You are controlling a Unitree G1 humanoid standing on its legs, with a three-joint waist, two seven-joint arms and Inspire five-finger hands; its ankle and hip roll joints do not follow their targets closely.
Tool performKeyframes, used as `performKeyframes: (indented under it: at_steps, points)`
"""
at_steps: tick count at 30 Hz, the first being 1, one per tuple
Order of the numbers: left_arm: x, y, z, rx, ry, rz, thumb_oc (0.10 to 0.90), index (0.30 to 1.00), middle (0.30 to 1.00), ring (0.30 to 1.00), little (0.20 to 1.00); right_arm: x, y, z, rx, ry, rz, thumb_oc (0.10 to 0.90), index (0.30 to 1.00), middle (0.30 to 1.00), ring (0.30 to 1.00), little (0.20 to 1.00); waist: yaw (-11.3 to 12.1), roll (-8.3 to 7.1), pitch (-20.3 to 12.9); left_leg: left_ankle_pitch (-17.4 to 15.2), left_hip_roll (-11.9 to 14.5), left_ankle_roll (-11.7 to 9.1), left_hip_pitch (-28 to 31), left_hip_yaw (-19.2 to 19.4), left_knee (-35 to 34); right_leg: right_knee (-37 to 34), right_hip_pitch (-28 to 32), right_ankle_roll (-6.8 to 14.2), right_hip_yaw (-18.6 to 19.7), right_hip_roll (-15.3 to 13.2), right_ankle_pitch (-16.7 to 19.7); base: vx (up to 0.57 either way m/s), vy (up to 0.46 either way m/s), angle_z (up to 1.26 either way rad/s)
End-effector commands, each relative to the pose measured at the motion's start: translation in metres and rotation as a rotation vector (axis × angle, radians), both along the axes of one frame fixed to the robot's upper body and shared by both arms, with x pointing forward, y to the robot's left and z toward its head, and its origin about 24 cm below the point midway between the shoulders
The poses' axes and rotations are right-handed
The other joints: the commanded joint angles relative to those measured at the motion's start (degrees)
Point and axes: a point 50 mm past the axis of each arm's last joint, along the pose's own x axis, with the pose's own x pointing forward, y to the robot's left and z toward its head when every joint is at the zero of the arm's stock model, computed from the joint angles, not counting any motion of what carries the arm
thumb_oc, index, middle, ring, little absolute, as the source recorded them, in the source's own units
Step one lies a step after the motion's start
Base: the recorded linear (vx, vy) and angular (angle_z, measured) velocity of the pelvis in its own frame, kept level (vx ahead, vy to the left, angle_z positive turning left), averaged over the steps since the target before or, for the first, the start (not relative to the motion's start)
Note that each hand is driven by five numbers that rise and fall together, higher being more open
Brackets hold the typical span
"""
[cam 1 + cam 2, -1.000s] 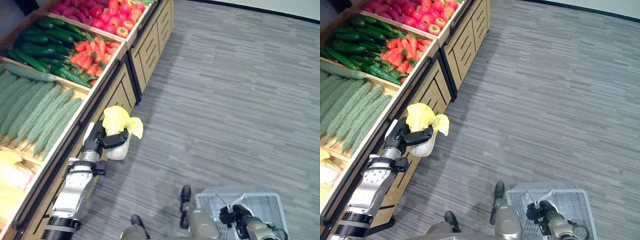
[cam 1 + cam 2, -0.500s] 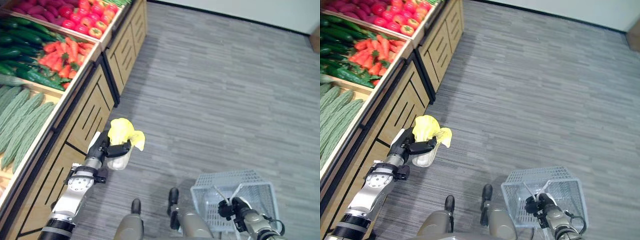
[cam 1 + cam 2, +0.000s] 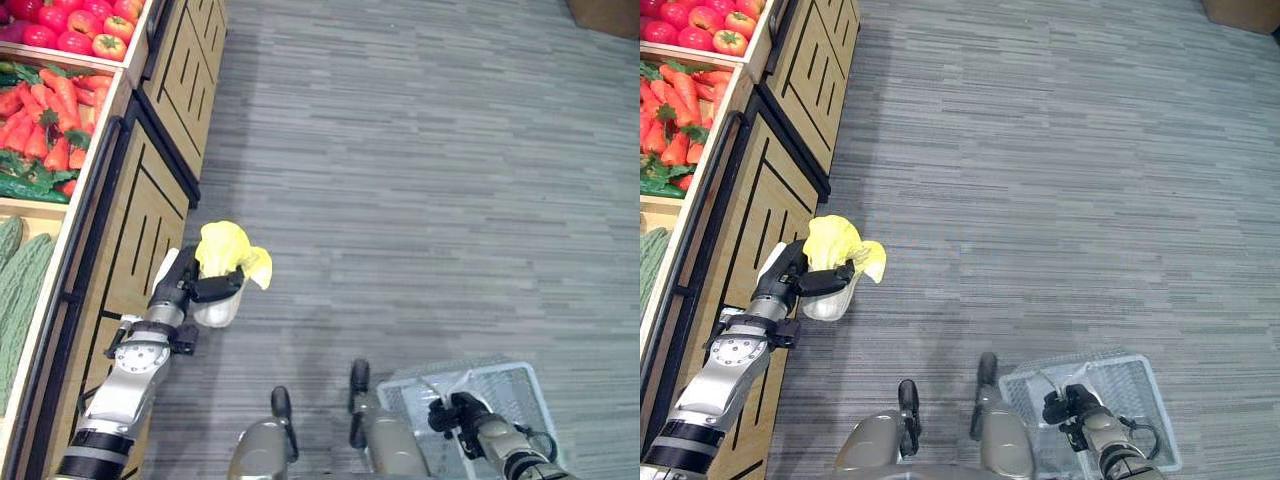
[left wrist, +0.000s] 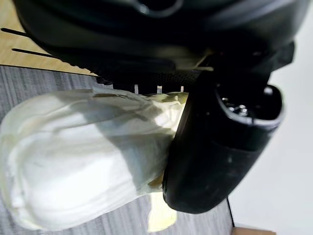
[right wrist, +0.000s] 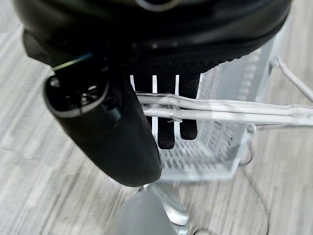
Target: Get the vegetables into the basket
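A napa cabbage (image 3: 225, 270) with yellow leaves and a white base is held over the grey floor in front of the wooden stand. My left hand (image 3: 190, 287) is shut on it, thumb (image 4: 220, 147) pressed across its pale base (image 4: 83, 156). A pale grey-blue plastic basket (image 3: 500, 395) hangs low at the right. My right hand (image 3: 455, 412) is shut on the basket's wire handles (image 5: 220, 110), with its fingers (image 5: 166, 122) curled under them. The basket looks empty.
A wooden produce stand (image 3: 150, 190) with drawer fronts runs along the left. Its bins hold carrots (image 3: 45, 115), red tomatoes (image 3: 60, 30) and bumpy green gourds (image 3: 20, 290). Open grey plank floor (image 3: 430, 180) spreads to the right.
The camera has swung right, so the stand slid toward the left edge. My left hand with the cabbage stays in front of the stand; my right hand still holds the basket.
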Motion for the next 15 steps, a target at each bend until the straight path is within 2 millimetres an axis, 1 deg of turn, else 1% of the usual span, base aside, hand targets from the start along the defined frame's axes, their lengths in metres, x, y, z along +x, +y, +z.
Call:
performKeyframes:
  at_steps: [1,2,3,4,5,6,8,9,10,11,12,13,14,15]
  points:
    - [-0.001,-0.007,0.043,0.133,-0.157,-0.147,0.400,0.300,0.300,0.300,0.300,0.028,0.008,0.012,0.010,-0.086,0.092,0.400,0.300,0.300,0.300,0.300,0.87,-1.04,-4.07,-0.75,0.40,-4.63,-4.11,-2.07,1.85,-9.86,5.06,3.01,-1.52,-1.93,3.60,-0.07,-0.084,-0.62]
    - [-0.001,-0.007,0.042,0.159,-0.138,-0.170,0.400,0.300,0.300,0.300,0.300,0.030,0.007,0.013,0.009,-0.094,0.094,0.400,0.300,0.300,0.300,0.300,0.39,-0.97,-4.23,-0.13,0.62,-4.78,-4.24,-2.21,2.28,-9.67,4.44,2.49,-0.58,-1.59,2.82,-0.01,-0.113,-0.75]
    - [0.000,-0.011,0.035,0.176,-0.098,-0.202,0.400,0.300,0.300,0.300,0.300,0.034,0.006,0.017,0.007,-0.110,0.111,0.400,0.300,0.300,0.300,0.300,-0.38,-0.58,-4.59,-0.01,1.12,-5.08,-3.84,-2.71,2.58,-9.26,4.89,1.65,-0.38,-0.98,1.31,0.02,-0.132,-0.49]
    - [0.001,-0.016,0.026,0.189,-0.054,-0.237,0.400,0.300,0.300,0.300,0.300,0.044,0.005,0.024,0.001,-0.149,0.124,0.400,0.300,0.300,0.300,0.300,-1.13,0.04,-5.00,0.47,1.55,-5.56,-2.84,-3.21,2.04,-9.10,5.76,1.10,-0.91,-0.41,0.23,0.01,-0.140,-0.33]
    - [0.002,-0.020,0.021,0.199,-0.024,-0.263,0.400,0.300,0.300,0.300,0.300,0.049,0.004,0.027,-0.004,-0.171,0.128,0.400,0.300,0.300,0.300,0.300,-1.54,0.41,-5.04,0.72,1.79,-5.77,-2.42,-3.56,1.76,-9.02,6.04,0.81,-1.10,-0.08,-0.14,0.01,-0.095,-0.02]
    - [0.003,-0.020,0.021,0.199,-0.024,-0.265,0.400,0.300,0.300,0.300,0.300,0.048,0.004,0.028,-0.005,-0.171,0.127,0.400,0.300,0.300,0.300,0.300,-1.56,0.50,-4.97,0.76,1.82,-5.81,-2.36,-3.67,1.71,-9.01,6.14,0.78,-1.22,-0.05,-0.19,0.00,-0.065,0.08]
    - [0.007,-0.027,0.020,0.288,0.006,-0.331,0.400,0.300,0.300,0.300,0.300,0.064,0.004,0.039,-0.006,-0.229,0.144,0.400,0.300,0.300,0.300,0.300,-2.19,1.30,-5.27,1.49,2.34,-6.43,-1.71,-4.45,1.05,-9.01,6.61,0.16,-1.50,0.73,-0.98,-0.01,-0.093,0.05]
    - [0.011,-0.034,0.018,0.361,0.030,-0.392,0.400,0.300,0.300,0.300,0.300,0.076,0.008,0.047,-0.003,-0.270,0.171,0.400,0.300,0.300,0.300,0.300,-2.57,1.86,-5.72,2.13,2.85,-6.98,-1.11,-4.68,0.49,-9.43,7.30,-0.24,-1.88,1.29,-1.42,-0.01,-0.092,0.04]
    - [0.012,-0.035,0.018,0.361,0.029,-0.395,0.400,0.300,0.300,0.300,0.300,0.076,0.007,0.047,-0.004,-0.271,0.169,0.400,0.300,0.300,0.300,0.300,-2.53,1.95,-5.55,2.21,2.88,-7.04,-0.95,-4.80,0.36,-9.53,7.51,-0.29,-2.02,1.36,-1.41,-0.01,-0.092,0.13]
    - [0.014,-0.038,0.020,0.398,0.029,-0.416,0.400,0.300,0.300,0.300,0.300,0.083,0.011,0.052,-0.002,-0.291,0.188,0.400,0.300,0.300,0.300,0.300,-2.68,2.22,-5.87,2.51,3.00,-7.31,-0.64,-4.88,0.08,-9.86,7.88,-0.46,-2.06,1.72,-1.61,0.00,-0.098,0.13]
    - [0.019,-0.049,0.021,0.461,0.026,-0.476,0.400,0.300,0.300,0.300,0.300,0.094,0.017,0.059,0.002,-0.323,0.224,0.400,0.300,0.300,0.300,0.300,-2.64,2.84,-6.23,3.06,3.40,-7.81,-0.03,-4.96,-0.34,-11.13,8.91,-0.77,-2.52,2.41,-1.66,0.00,-0.094,0.09]
    - [0.019,-0.049,0.021,0.461,0.025,-0.477,0.400,0.300,0.300,0.300,0.300,0.094,0.017,0.059,0.002,-0.323,0.223,0.400,0.300,0.300,0.300,0.300,-2.61,2.86,-6.17,3.07,3.41,-7.82,0.02,-4.97,-0.35,-11.18,8.99,-0.78,-2.53,2.43,-1.64,-0.01,-0.136,0.10]
    - [0.020,-0.062,0.023,0.515,0.023,-0.563,0.400,0.300,0.300,0.300,0.300,0.114,0.028,0.073,0.002,-0.385,0.275,0.400,0.300,0.300,0.300,0.300,-2.45,4.06,-6.88,3.88,4.00,-8.58,0.59,-4.88,-0.67,-12.67,10.20,-1.05,-2.93,3.25,-1.87,-0.01,-0.069,0.08]
    - [0.021,-0.062,0.023,0.515,0.022,-0.564,0.400,0.300,0.300,0.300,0.300,0.114,0.028,0.074,0.002,-0.385,0.274,0.400,0.300,0.300,0.300,0.300,-2.43,4.10,-6.80,3.92,4.04,-8.63,0.68,-4.91,-0.75,-12.76,10.30,-1.09,-2.97,3.32,-1.84,-0.01,-0.104,0.05]
